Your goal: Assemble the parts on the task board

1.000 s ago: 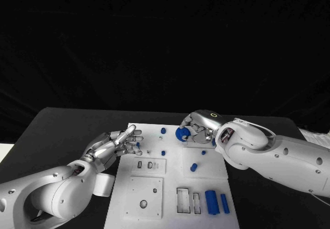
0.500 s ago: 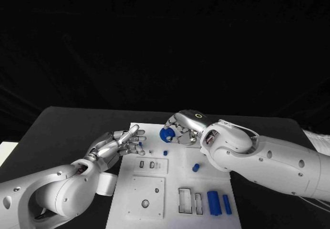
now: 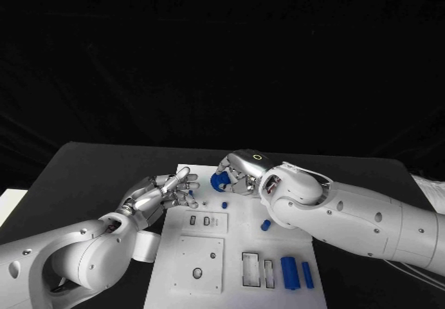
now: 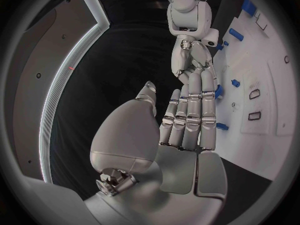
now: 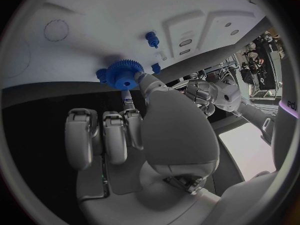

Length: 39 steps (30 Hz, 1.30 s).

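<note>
Gear (image 3: 218, 182), blue and toothed, is pinched between the thumb and fingers of the right hand (image 3: 239, 170) over the far end of the task board (image 3: 232, 257); in the right wrist view the gear (image 5: 122, 74) is seen at the fingertips (image 5: 142, 80), close above the white plate (image 5: 125, 20), and whether it touches the plate cannot be told; the remaining fingers of that hand are seen curled in below it. A small blue peg (image 3: 224, 205) stands on the board just on the near side of the gear, and another blue piece (image 3: 265, 225) lies further toward the near edge of the desk (image 3: 83, 174); two long blue bars (image 3: 297, 273) lie side by side near the board's near right corner, next to two rectangular slots (image 3: 257, 269); a pair of small slots (image 3: 200, 221) and a square plate with a hole (image 3: 199, 257) are set along the board's left side. The left hand (image 3: 165, 193) is held at the board's left edge near its far end, holding nothing, with the fingers extended close together and the thumb apart, as shown in the left wrist view (image 4: 187, 120); small blue pieces (image 3: 191, 188) are seen just beyond its fingertips. The board lies in the middle of the black desk.
</note>
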Each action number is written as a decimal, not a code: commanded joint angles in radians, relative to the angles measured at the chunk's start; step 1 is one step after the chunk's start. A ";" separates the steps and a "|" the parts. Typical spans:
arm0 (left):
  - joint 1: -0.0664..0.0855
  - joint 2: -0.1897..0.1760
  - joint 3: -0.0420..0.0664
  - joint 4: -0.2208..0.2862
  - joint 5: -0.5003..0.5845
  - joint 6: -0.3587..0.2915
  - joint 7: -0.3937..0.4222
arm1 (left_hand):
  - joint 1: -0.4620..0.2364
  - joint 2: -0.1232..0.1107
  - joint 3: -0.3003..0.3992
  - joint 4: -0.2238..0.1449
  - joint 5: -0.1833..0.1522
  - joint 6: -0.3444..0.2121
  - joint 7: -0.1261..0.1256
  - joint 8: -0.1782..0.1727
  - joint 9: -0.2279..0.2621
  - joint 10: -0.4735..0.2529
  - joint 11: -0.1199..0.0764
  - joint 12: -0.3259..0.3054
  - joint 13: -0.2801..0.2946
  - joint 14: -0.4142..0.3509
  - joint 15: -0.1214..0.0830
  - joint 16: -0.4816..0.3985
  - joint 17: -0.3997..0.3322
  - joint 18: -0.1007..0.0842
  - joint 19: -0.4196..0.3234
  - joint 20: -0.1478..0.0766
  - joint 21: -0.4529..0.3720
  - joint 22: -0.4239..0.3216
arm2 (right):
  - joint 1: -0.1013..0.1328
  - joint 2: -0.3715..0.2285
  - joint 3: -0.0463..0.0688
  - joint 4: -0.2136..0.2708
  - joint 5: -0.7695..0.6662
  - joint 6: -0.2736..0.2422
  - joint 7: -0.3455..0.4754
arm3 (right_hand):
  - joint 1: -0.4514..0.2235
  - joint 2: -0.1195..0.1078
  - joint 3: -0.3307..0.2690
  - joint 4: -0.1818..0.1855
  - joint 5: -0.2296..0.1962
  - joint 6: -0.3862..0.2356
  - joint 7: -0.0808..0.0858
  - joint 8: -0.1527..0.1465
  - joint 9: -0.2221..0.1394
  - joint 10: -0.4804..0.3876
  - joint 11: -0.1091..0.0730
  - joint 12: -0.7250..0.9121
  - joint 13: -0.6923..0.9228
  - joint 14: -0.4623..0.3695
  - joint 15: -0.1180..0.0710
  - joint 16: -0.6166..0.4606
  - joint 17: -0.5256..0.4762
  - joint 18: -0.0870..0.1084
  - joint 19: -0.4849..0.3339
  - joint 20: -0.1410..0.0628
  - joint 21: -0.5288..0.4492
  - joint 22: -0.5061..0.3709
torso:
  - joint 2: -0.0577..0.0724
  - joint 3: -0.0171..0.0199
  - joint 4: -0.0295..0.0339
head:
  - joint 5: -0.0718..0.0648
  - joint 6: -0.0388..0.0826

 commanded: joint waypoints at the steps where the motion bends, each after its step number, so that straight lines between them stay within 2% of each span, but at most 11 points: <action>1: 0.001 0.003 0.001 0.002 0.000 0.022 0.005 | 0.002 0.007 -0.001 -0.005 -0.001 -0.002 0.000 -0.004 0.000 -0.005 -0.001 -0.005 0.002 -0.009 -0.001 -0.003 0.002 0.002 -0.006 -0.002 -0.001 -0.001 | -0.002 0.009 -0.003 -0.009 -0.020 0.030 -0.007 | -0.013 0.000 0.007 0.000 -0.009 0.002 0.001 -0.003 0.001 0.040 -0.005 -0.003 0.163 0.103 -0.004 0.006 0.249 -0.015 0.018 -0.006 0.002 0.041 | 0.000 0.0005 -0.0006 | 0.001 -0.003; 6: 0.001 0.002 0.001 0.002 0.000 0.022 0.004 | 0.003 0.008 -0.001 -0.005 -0.001 -0.002 0.000 -0.004 0.000 -0.006 -0.001 -0.005 0.002 -0.010 -0.001 -0.004 0.002 0.002 -0.007 -0.002 -0.002 -0.001 | -0.005 0.019 -0.007 -0.019 -0.020 0.049 -0.010 | -0.017 -0.002 0.010 -0.001 -0.018 0.001 0.001 -0.006 0.000 0.040 -0.004 -0.004 0.163 0.103 -0.003 0.006 0.250 -0.015 0.018 -0.006 0.002 0.040 | 0.000 0.0006 -0.0026 | 0.002 -0.004; 11: 0.001 0.002 0.001 0.003 0.000 0.022 0.004 | 0.003 0.008 -0.001 -0.005 -0.001 -0.002 0.000 -0.004 0.000 -0.006 -0.001 -0.005 0.002 -0.010 -0.001 -0.004 0.002 0.002 -0.007 -0.002 -0.002 -0.001 | -0.005 0.023 -0.010 -0.027 -0.025 0.066 -0.018 | -0.030 -0.007 0.012 -0.002 -0.042 -0.008 0.005 -0.014 -0.001 0.036 -0.001 -0.013 0.158 0.103 0.000 0.005 0.248 -0.014 0.017 -0.004 0.000 0.038 | -0.001 0.0006 -0.0017 | 0.001 -0.005; 13: 0.001 0.001 0.001 0.004 0.000 0.022 0.004 | 0.003 0.008 -0.001 -0.005 -0.001 -0.002 0.000 -0.004 0.000 -0.006 -0.001 -0.005 0.002 -0.010 -0.001 -0.004 0.002 0.002 -0.007 -0.002 -0.002 -0.001 | -0.005 0.025 -0.010 -0.030 -0.027 0.067 -0.021 | -0.042 -0.012 0.010 -0.001 -0.082 -0.028 0.012 -0.029 -0.005 0.031 0.004 -0.021 0.153 0.103 0.004 0.005 0.248 -0.014 0.016 -0.001 -0.001 0.036 | -0.001 0.0005 -0.0022 | 0.001 -0.006; 17: 0.001 0.001 0.001 0.004 0.000 0.022 0.004 | 0.003 0.008 -0.001 -0.005 -0.001 -0.002 0.000 -0.004 0.000 -0.006 -0.001 -0.005 0.002 -0.010 -0.001 -0.004 0.002 0.002 -0.007 -0.002 -0.002 -0.001 | -0.005 0.027 -0.011 -0.035 -0.028 0.061 -0.026 | -0.066 -0.023 -0.012 0.008 -0.231 -0.099 0.030 -0.083 -0.008 0.018 0.022 -0.048 0.136 0.103 0.019 0.007 0.251 -0.014 0.015 0.012 -0.003 0.033 | 0.000 0.0003 -0.0012 | 0.000 -0.005; 19: 0.001 0.001 0.001 0.004 0.000 0.022 0.004 | 0.003 0.008 -0.001 -0.005 -0.001 -0.002 0.000 -0.004 0.000 -0.006 -0.001 -0.005 0.002 -0.010 -0.001 -0.004 0.002 0.002 -0.007 -0.002 -0.002 -0.001 | -0.005 0.028 -0.012 -0.036 -0.029 0.054 -0.027 | -0.082 -0.029 -0.033 0.028 -0.277 -0.119 0.039 -0.102 -0.006 0.011 0.030 -0.062 0.128 0.104 0.026 0.008 0.253 -0.013 0.014 0.020 -0.004 0.032 | -0.001 0.0005 -0.0007 | 0.000 -0.005; 20: 0.001 0.001 0.001 0.004 0.000 0.022 0.003 | 0.003 0.008 -0.001 -0.005 -0.001 -0.002 0.000 -0.004 0.000 -0.006 -0.001 -0.005 0.002 -0.010 -0.001 -0.004 0.002 0.002 -0.007 -0.002 -0.002 -0.001 | -0.005 0.028 -0.012 -0.036 -0.029 0.053 -0.027 | -0.090 -0.032 -0.047 0.042 -0.286 -0.127 0.042 -0.106 -0.005 0.008 0.033 -0.067 0.125 0.104 0.030 0.009 0.254 -0.013 0.014 0.023 -0.004 0.032 | -0.001 0.0005 -0.0006 | 0.000 -0.005; 25: 0.001 0.000 0.001 0.004 0.000 0.022 0.002 | 0.003 0.008 -0.001 -0.005 -0.001 -0.002 0.000 -0.004 0.000 -0.006 -0.001 -0.005 0.002 -0.010 -0.001 -0.004 0.002 0.002 -0.007 -0.002 -0.002 -0.001 | -0.005 0.027 -0.012 -0.037 -0.024 0.062 -0.029 | -0.121 -0.045 -0.132 0.124 -0.296 -0.136 0.047 -0.106 -0.003 0.005 0.040 -0.072 0.123 0.105 0.036 0.011 0.258 -0.013 0.014 0.031 -0.004 0.032 | 0.000 0.0005 -0.0019 | 0.000 -0.006; 30: 0.001 -0.001 0.001 0.005 0.000 0.022 0.002 | 0.003 0.008 -0.001 -0.005 -0.001 -0.002 0.000 -0.004 0.000 -0.006 -0.001 -0.005 0.002 -0.010 -0.001 -0.004 0.002 0.002 -0.007 -0.002 -0.002 -0.001 | -0.005 0.022 -0.013 -0.037 -0.014 0.077 -0.031 | -0.175 -0.021 -0.167 0.128 -0.276 -0.112 0.042 -0.099 0.002 0.007 0.036 -0.067 0.126 0.106 0.035 0.013 0.262 -0.014 0.015 0.031 -0.002 0.036 | 0.000 0.0009 -0.0019 | -0.001 -0.005; 37: 0.001 -0.002 0.001 0.005 0.000 0.021 0.001 | 0.003 0.008 -0.001 -0.006 -0.001 -0.003 0.000 -0.005 0.000 -0.006 -0.001 -0.005 0.002 -0.011 -0.001 -0.005 0.002 0.002 -0.008 -0.001 -0.002 -0.001 | -0.007 0.011 -0.013 -0.034 0.005 0.093 -0.035 | -0.279 0.026 -0.170 0.128 -0.208 -0.077 0.032 -0.091 0.006 0.015 0.027 -0.053 0.136 0.106 0.028 0.014 0.263 -0.015 0.018 0.025 0.002 0.042 | 0.000 0.0010 -0.0015 | -0.001 -0.008; 39: 0.001 -0.002 0.001 0.006 0.000 0.021 0.000 | 0.003 0.008 -0.001 -0.006 -0.001 -0.003 0.000 -0.005 0.000 -0.006 -0.001 -0.005 0.002 -0.011 -0.001 -0.005 0.002 0.002 -0.008 -0.001 -0.002 -0.001 | -0.008 0.006 -0.013 -0.033 0.009 0.095 -0.035 | -0.309 0.046 -0.177 0.126 -0.166 -0.070 0.029 -0.090 0.006 0.016 0.025 -0.050 0.139 0.106 0.025 0.014 0.263 -0.015 0.019 0.022 0.002 0.043 | 0.000 0.0010 -0.0013 | -0.001 -0.008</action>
